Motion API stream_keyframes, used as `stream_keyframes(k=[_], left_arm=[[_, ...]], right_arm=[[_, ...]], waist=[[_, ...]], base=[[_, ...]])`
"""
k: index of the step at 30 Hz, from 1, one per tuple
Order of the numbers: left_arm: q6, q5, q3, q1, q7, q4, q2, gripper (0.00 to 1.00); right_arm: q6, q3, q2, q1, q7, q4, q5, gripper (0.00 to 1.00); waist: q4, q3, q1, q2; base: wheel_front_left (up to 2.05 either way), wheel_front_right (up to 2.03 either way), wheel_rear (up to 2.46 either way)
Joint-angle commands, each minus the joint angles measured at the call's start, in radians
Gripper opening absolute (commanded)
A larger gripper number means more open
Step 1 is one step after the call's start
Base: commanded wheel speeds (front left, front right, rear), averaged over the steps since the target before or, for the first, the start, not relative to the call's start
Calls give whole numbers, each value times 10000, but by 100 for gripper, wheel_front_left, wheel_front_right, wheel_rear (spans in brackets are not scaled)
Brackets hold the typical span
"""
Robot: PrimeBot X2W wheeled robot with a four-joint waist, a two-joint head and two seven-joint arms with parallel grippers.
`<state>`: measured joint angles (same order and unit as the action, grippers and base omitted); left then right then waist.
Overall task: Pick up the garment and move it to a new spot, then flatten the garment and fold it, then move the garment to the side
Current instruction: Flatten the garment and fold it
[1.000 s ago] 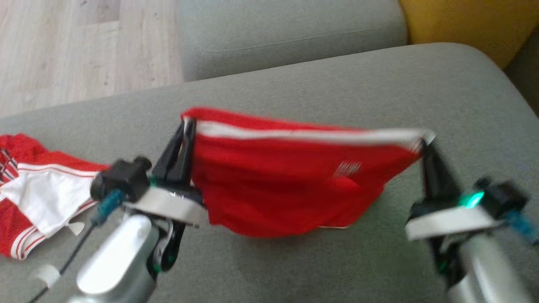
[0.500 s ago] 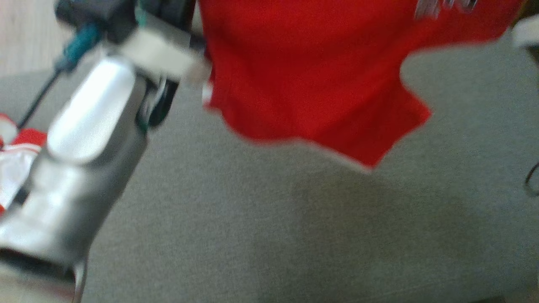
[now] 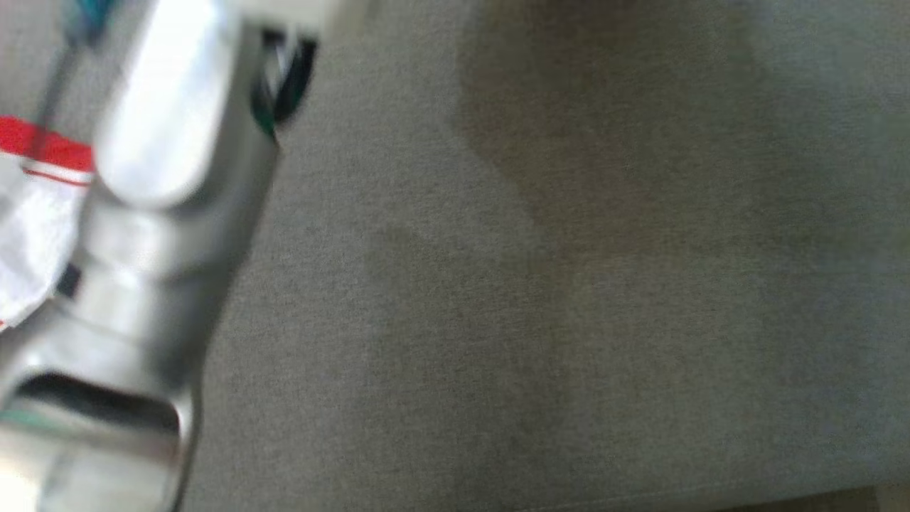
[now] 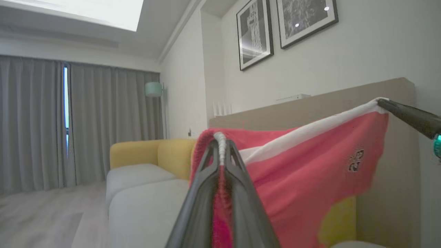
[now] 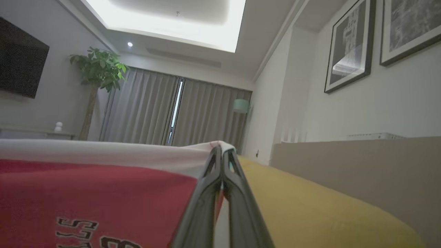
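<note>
While the red garment (image 4: pixel 310 172) hangs stretched out in the air, the left hand (image 4: pixel 221 142) is clamped tight on one end of its white band (image 4: pixel 310 132), fingers pinched together over the cloth. Across at the far corner, the right hand (image 5: pixel 221 150) grips that band just the same, jaws closed on fabric. Dark lettering (image 5: pixel 86 234) shows on the red front. Down below lies the grey sofa cushion (image 3: pixel 569 320), the pale left forearm (image 3: pixel 163 142) crossing it, and a red-and-white garment (image 3: pixel 35 206) sits at its left edge.
</note>
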<state>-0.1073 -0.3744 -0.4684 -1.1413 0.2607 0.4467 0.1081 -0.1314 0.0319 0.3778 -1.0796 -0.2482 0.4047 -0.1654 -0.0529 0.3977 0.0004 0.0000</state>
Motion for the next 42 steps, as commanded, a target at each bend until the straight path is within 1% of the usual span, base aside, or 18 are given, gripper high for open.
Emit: stream_keyframes(k=[1,3,6,9,10,11,16,20,22,26,29,32,36,42], left_arm=[[-104,156,387,468,8,-530,240,0],[-174,292,494,1479,9,-801,185,0],[-221,430,401,3083,9,-1171,94,0],[-228,328,3,4629,9,-1555,70,0],[-228,328,3,4629,9,-1555,70,0],[-229,349,-183,5102,10,-1686,110,0],[-231,636,-272,7554,10,-2128,135,0],[-232,1025,-474,9207,10,-2489,240,0],[-219,1229,-469,9880,10,-2682,306,0],[-112,1471,-395,10993,10,-3096,391,0],[-115,1439,-349,11422,10,-3405,340,0],[-146,1216,-354,11292,10,-3461,143,0],[-188,619,-422,10362,3,-3047,-200,0],[-215,-528,-754,8216,-453,-1931,-524,0]], right_arm=[[7,-87,0,551,-92,-323,250,0],[7,-311,-213,1317,-114,-452,421,0],[7,-559,-535,2711,-128,-782,626,0],[7,-967,-862,4304,-131,-1357,736,0],[7,-967,-862,4304,-131,-1357,736,0],[7,-1128,-971,4892,-132,-1590,772,0],[7,-1804,-1755,7963,-43,-3030,506,0],[7,-1985,-2161,10143,590,-4381,342,0],[7,-2060,-2296,10984,903,-5122,335,0],[7,-2190,-2453,12127,1501,-6476,331,0],[7,-2243,-2553,12490,1865,-7232,354,0],[7,-2255,-2524,12287,2118,-7356,444,0],[7,-2379,-2237,11498,2441,-6621,476,0],[7,-2274,-1485,9623,2480,-4993,439,0]], waist=[[146,289,-4,0],[174,334,-4,0],[249,257,-4,0],[309,-1,-4,0],[309,-1,-4,0],[334,-144,-4,0],[249,-937,-4,0],[184,-1480,-4,0],[166,-1667,-4,0],[267,-1898,-4,0],[420,-1961,-4,0],[659,-1933,-4,0],[1095,-1662,-4,0],[1666,-900,-4,0]], base=[[0,0,0],[0,0,0],[0,0,0],[0,0,0],[0,0,0],[0,0,0],[0,0,0],[0,0,0],[0,0,0],[0,0,0],[0,0,0],[0,0,0],[0,0,0],[0,0,0]])
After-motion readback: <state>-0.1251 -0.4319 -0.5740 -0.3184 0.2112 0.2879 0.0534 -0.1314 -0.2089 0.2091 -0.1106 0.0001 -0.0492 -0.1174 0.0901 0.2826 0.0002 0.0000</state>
